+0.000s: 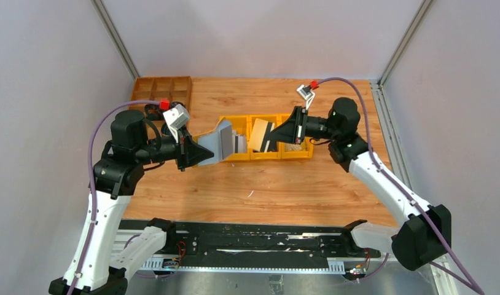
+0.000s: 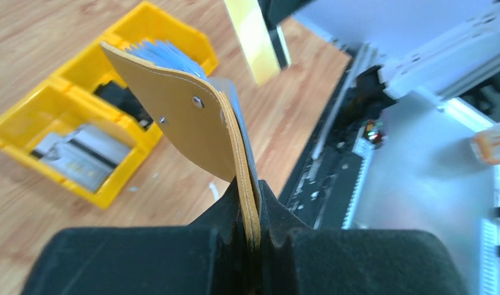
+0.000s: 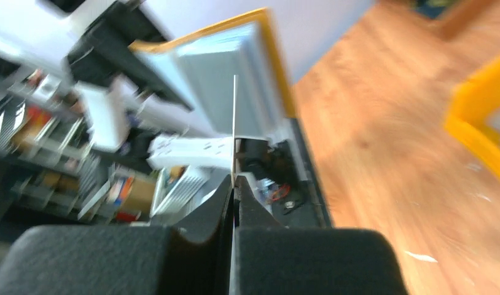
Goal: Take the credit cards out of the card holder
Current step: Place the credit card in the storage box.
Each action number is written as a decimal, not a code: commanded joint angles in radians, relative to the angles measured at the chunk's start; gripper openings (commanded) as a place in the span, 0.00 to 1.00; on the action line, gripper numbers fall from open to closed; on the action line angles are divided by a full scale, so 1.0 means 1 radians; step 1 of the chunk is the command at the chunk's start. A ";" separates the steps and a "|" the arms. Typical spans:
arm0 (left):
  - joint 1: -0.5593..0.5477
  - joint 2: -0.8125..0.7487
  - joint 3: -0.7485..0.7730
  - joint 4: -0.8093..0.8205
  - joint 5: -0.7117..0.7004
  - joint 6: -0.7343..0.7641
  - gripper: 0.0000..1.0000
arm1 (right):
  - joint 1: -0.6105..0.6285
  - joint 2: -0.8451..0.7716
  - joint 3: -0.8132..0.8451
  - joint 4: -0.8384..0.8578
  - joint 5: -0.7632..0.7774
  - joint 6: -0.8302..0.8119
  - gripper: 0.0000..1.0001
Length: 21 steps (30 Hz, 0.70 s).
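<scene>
- Our left gripper (image 2: 252,198) has its two black fingers pressed together on the stitched edge of a small mustard-yellow, leather-like folding card holder (image 2: 186,120).
- The card holder is held up in the air above the table, tilted. Its smooth outer flap shows two small metal studs, and silvery-grey pleats (image 2: 167,54) fan out along its far edge.
- The left arm reaches in from the left with the wrist roughly level, so the card holder points toward the middle of the table.
- Our right gripper (image 3: 233,184) is pinched shut on one thin, flat, pale rectangular card (image 1: 257,135), which its own camera sees edge-on as a fine white line.
- The right arm reaches in from the right and faces the left gripper. The card is held in the air close to the card holder's open side, but clear of it.
- Under both grippers stands a row of three bright yellow plastic bins (image 1: 266,156), joined side by side.
- One end bin holds several flat silvery-grey and white cards (image 2: 82,157), lying loosely stacked.
- The middle bin holds a dark object (image 2: 121,98) that we cannot identify. The third bin is partly hidden.
- The bins stand on a table of orange-brown wood grain (image 1: 266,190).
- A brown wooden tray (image 1: 163,89), divided into square compartments, sits at the far left corner. Its far compartments look empty.
</scene>
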 commanded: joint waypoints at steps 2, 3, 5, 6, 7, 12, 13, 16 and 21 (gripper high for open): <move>0.000 -0.003 0.042 -0.158 -0.158 0.267 0.00 | -0.180 0.001 0.135 -0.825 0.327 -0.511 0.00; 0.000 -0.005 0.042 -0.168 -0.160 0.285 0.00 | -0.210 0.019 0.142 -0.876 0.369 -0.532 0.00; 0.000 -0.009 0.042 -0.185 -0.164 0.319 0.00 | -0.260 0.057 0.143 -0.922 0.460 -0.570 0.00; 0.000 -0.011 0.042 -0.190 -0.164 0.326 0.00 | -0.270 0.080 0.151 -0.952 0.533 -0.599 0.00; 0.000 -0.013 0.043 -0.196 -0.162 0.330 0.00 | -0.283 0.107 0.159 -0.964 0.579 -0.619 0.00; 0.000 -0.023 0.048 -0.204 -0.121 0.338 0.00 | -0.304 0.309 0.247 -0.999 0.700 -0.693 0.00; 0.000 -0.023 0.049 -0.204 -0.112 0.337 0.00 | -0.303 0.351 0.275 -1.010 0.715 -0.701 0.00; 0.000 -0.021 0.054 -0.204 -0.095 0.328 0.00 | -0.303 0.479 0.374 -1.053 0.728 -0.728 0.00; 0.000 -0.023 0.050 -0.204 -0.048 0.320 0.00 | -0.278 0.635 0.492 -1.082 0.724 -0.752 0.00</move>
